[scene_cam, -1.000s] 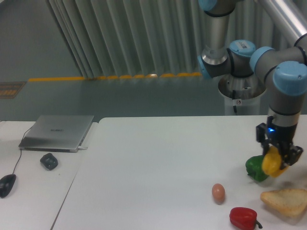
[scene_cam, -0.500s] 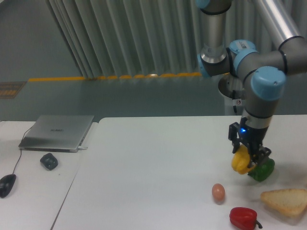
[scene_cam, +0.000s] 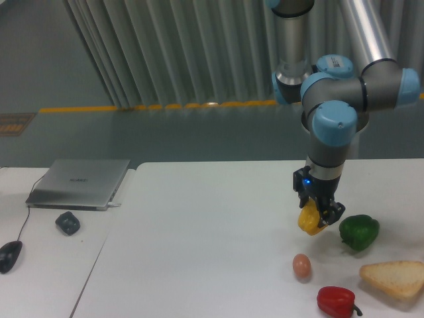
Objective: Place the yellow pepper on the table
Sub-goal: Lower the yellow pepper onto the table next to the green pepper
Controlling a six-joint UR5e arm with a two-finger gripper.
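Note:
The yellow pepper (scene_cam: 309,219) is glossy and lumpy, held in my gripper (scene_cam: 318,213) well above the white table (scene_cam: 199,245), right of centre. The gripper hangs from the grey and blue arm and is shut on the pepper's upper part. The pepper's underside is well clear of the tabletop, to the left of a green pepper (scene_cam: 358,232). It does not touch the surface.
A brown egg (scene_cam: 301,265) lies just below the held pepper. A red pepper (scene_cam: 336,301) and a slice of bread (scene_cam: 395,279) lie at the front right. On the smaller left desk are a silver laptop (scene_cam: 79,182), a dark object (scene_cam: 67,222) and a mouse (scene_cam: 9,256).
The gripper has carried the yellow pepper leftward, from right of and in front of the green pepper to its left side. The other objects have not moved.

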